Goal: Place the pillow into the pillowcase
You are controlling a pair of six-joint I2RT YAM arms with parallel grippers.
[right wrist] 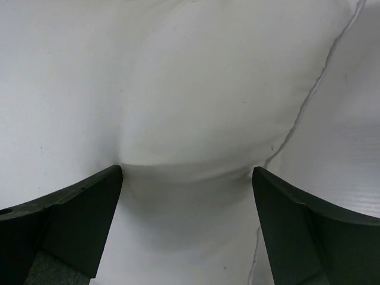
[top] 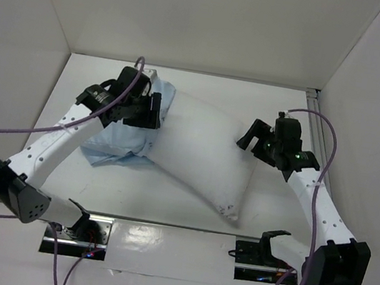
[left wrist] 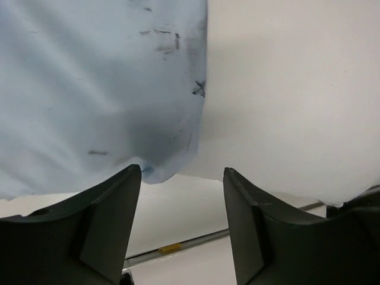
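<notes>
The plump white pillow (top: 203,152) lies slantwise in the middle of the table. Its far left end is tucked into the light blue pillowcase (top: 120,147), which lies bunched at the left. My left gripper (top: 153,111) is open at the pillowcase's mouth. In the left wrist view the blue cloth (left wrist: 89,89) hangs above the left gripper (left wrist: 182,178), its edge touching one fingertip (left wrist: 132,175), with the pillow (left wrist: 297,89) on the right. My right gripper (top: 249,136) is open at the pillow's right edge. In the right wrist view the right gripper (right wrist: 187,172) is spread wide, pressing into the pillow (right wrist: 190,89).
White walls enclose the table on the left, the back and the right. A metal rail (top: 313,98) runs along the back right corner. Purple cables (top: 318,177) loop off both arms. The arm bases (top: 82,230) sit at the near edge.
</notes>
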